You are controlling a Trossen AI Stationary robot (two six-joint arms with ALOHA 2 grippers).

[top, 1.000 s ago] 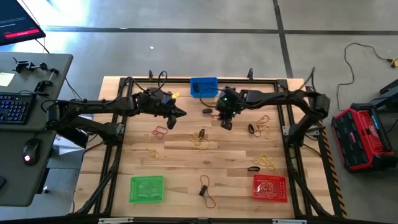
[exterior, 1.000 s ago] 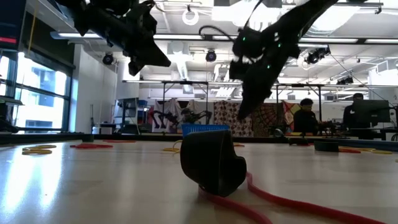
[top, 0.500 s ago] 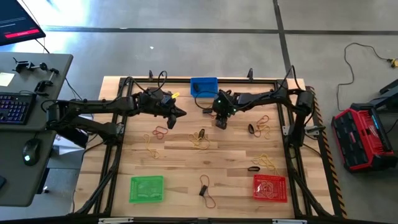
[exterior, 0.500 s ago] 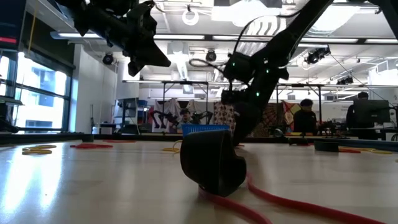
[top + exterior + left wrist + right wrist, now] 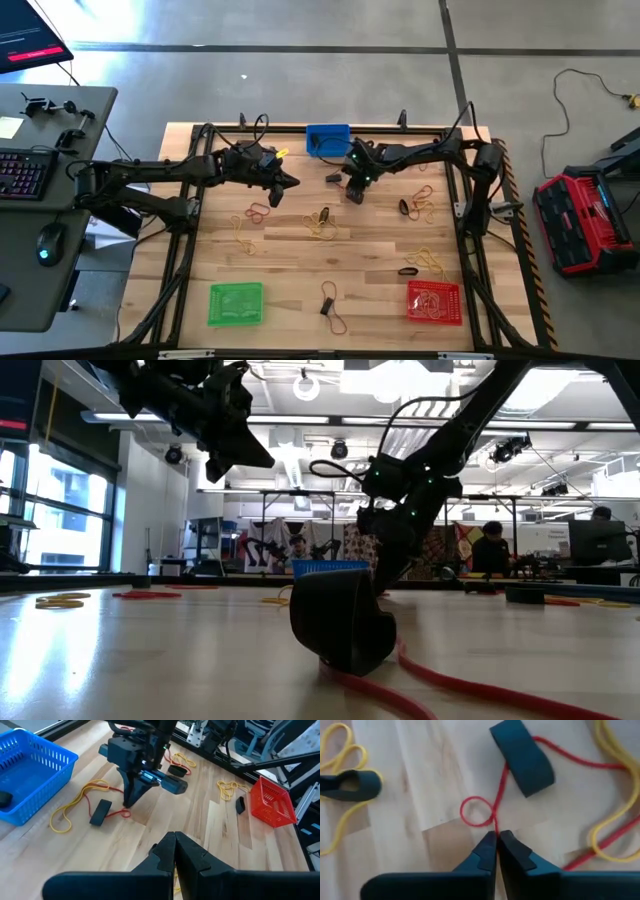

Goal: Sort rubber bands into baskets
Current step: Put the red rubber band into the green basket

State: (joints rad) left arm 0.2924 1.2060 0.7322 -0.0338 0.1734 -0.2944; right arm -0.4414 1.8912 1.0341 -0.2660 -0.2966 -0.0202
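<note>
Moved: the right end effector (image 5: 354, 193) has come in across the bench (image 5: 290, 265) toward the blue basket (image 5: 327, 139) and dropped to the wood; the left one has not shifted.
Right end effector: fingers pressed together, tips down on the strand of a red rubber band (image 5: 492, 817), apparently pinching it, though I can't be sure it has the strand.
Band's lie: a small loop sits just ahead of the fingertips; its strand runs on away from them, under a black band (image 5: 522, 756), so its long axis lies roughly in line with the fingers.
Location: just in front of the blue basket, near the bench's far edge; the red basket (image 5: 434, 302) is well apart at the near right corner.
Left end effector (image 5: 291, 181): pressed shut, empty, held above the bench, nearby but farther from this band.
Nearer arm: the right.
</note>
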